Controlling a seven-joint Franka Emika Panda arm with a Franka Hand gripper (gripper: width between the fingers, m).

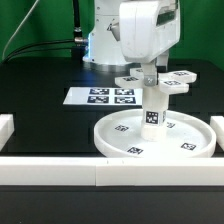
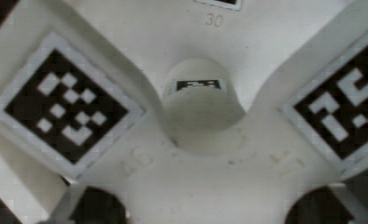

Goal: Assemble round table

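Right of the middle of the scene, the gripper (image 1: pixel 148 72) points straight down with its fingers closed on the cross-shaped piece (image 1: pixel 150 82), whose flat tagged arms spread out level on both sides of the fingers. In the wrist view the same cross-shaped piece (image 2: pixel 184 110) fills nearly the whole picture, two tagged arms running off toward the corners, with the dark fingertips (image 2: pixel 96 205) at the edge of the picture. Just under the cross stands the short cylinder leg (image 1: pixel 151 110), upright at the hub of the round disc (image 1: pixel 152 143); the cross rests on top of the leg. The disc lies flat on the black surface (image 1: pixel 40 120), its raised rim all in view and several tags on its floor. Its near rim sits close to the long white border bar (image 1: pixel 110 172) along the front. Toward the exterior view's left, the marker board (image 1: pixel 100 97) lies flat, apart from the disc, with bare black surface around it. Another white bar (image 1: pixel 5 128) ends at the exterior view's left edge.
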